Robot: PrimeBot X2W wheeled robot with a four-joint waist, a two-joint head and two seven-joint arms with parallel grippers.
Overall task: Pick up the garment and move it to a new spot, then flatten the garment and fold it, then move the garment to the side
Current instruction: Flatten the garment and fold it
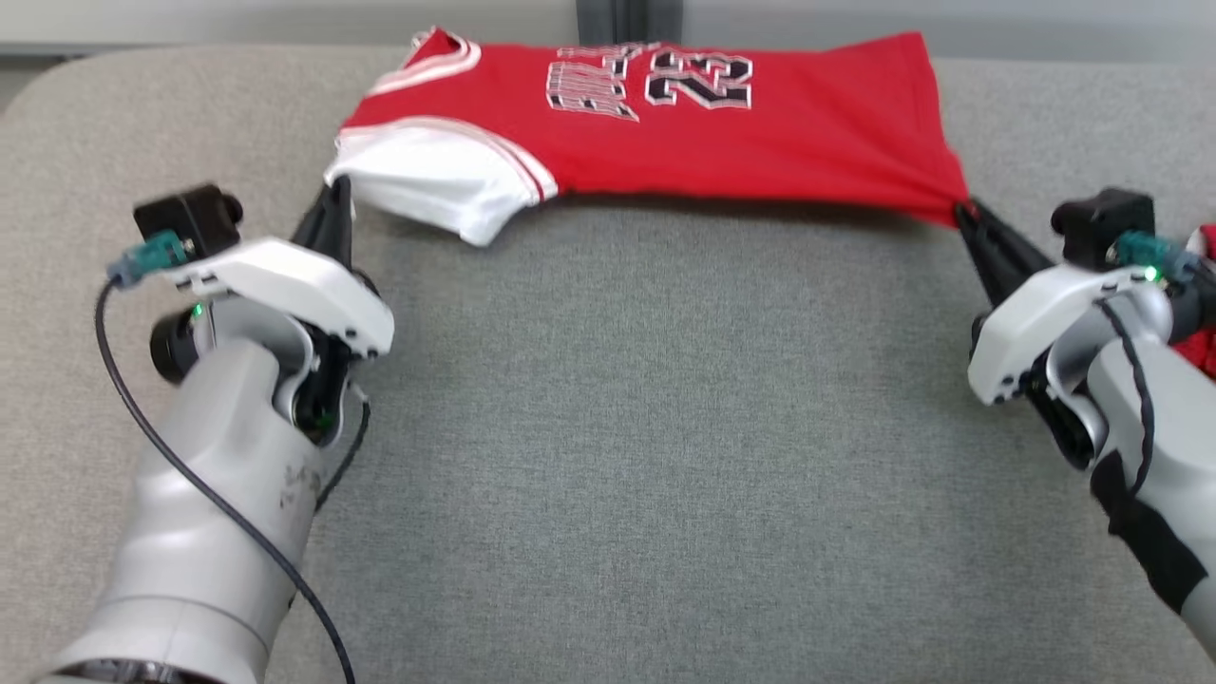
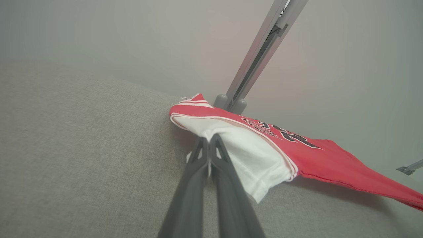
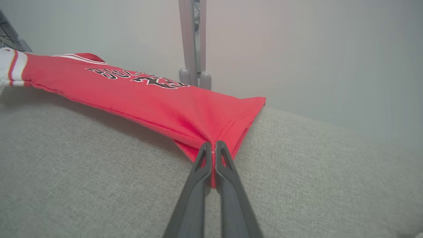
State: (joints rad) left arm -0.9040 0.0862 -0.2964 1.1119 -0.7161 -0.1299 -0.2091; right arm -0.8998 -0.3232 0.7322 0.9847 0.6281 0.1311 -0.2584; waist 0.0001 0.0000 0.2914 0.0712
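- garment (image 1: 712, 142): red jersey, "23" print facing up, spread left to right along the far edge of the counter (image 1: 646, 427), roughly centred.
- left end effector (image 1: 334, 195): closed, pinching the edge of the white sleeve (image 1: 446, 176) at the garment's left end.
- right end effector (image 1: 961, 214): closed on the red hem corner at the garment's right end; cloth puckers at the pinch.
- garment's near edge is raised between the two grips, with shadow under it.
- grey post (image 1: 627, 19) stands just past the far edge, behind the garment.
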